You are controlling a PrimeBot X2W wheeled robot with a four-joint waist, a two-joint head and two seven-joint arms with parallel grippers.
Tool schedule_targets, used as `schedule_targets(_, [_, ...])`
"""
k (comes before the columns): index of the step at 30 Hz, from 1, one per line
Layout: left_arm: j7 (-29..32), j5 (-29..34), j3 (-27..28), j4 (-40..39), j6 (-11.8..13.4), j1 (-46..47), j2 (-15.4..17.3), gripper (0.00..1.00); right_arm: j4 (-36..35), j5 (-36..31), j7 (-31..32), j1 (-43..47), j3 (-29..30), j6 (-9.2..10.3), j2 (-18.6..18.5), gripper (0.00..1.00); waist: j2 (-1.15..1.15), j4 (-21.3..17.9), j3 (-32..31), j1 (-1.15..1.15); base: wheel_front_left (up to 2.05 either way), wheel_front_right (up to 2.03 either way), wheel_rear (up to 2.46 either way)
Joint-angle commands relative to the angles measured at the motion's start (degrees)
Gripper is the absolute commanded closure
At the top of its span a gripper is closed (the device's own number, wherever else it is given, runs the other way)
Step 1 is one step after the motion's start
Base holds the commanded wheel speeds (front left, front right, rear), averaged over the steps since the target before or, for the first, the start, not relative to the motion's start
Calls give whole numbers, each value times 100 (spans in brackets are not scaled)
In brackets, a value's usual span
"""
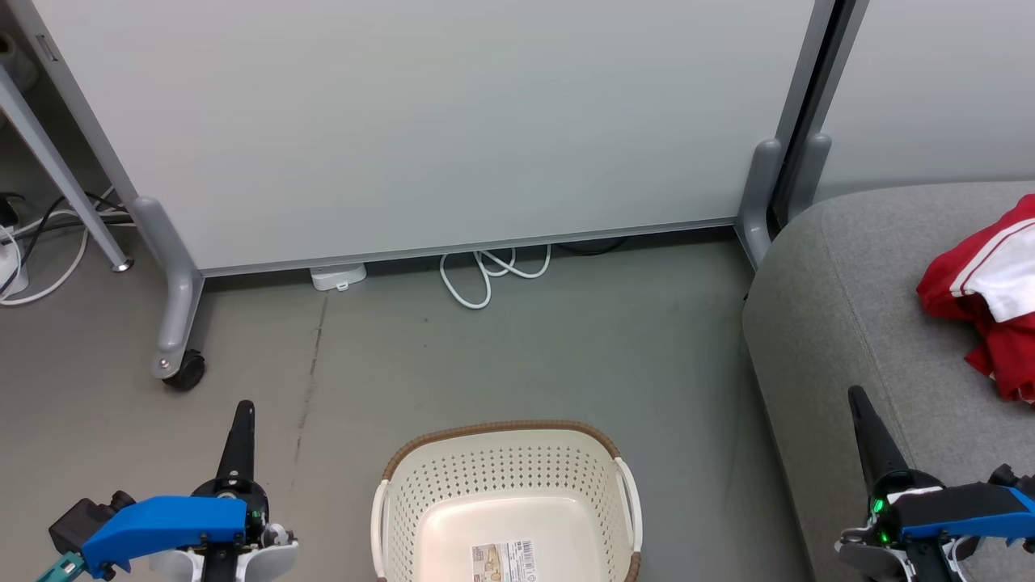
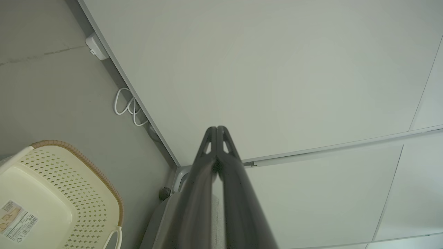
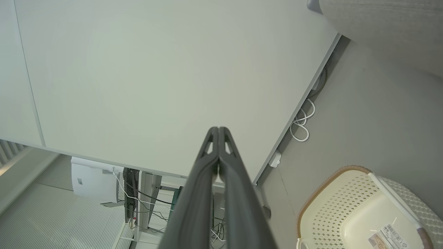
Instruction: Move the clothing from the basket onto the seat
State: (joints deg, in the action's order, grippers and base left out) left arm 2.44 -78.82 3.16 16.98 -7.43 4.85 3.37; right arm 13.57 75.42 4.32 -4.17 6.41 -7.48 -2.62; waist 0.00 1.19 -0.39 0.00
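The laundry basket (image 1: 501,465) was empty. The red-and-white clothing (image 1: 990,299) sat bunched on the grey sofa (image 1: 849,323), well off to the basket's right. The left claw (image 1: 244,406) and right claw (image 1: 855,396) were both pinched fully closed with nothing in them, one either side of the basket. Looked done to me, so I'd just keep the arms parked clear of that pile.

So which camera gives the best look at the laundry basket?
The head view: the basket sits bottom centre, showing its brown rim, both handles and labelled base. The wrist views crop the basket into a bottom corner.
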Motion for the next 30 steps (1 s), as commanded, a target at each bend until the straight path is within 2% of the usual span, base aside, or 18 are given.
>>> schedule_targets(1, [44,-99,58,-61,-7,106,4,100,-22,144,17,-109,11,-2,-35,100,0,-4,2,0,0,0,0])
schedule_targets(30, [390,-1225,326,-285,-10,163,-46,100,45,1540,205,-223,17,-2,-40,100,0,-103,49,0,0,0,0])
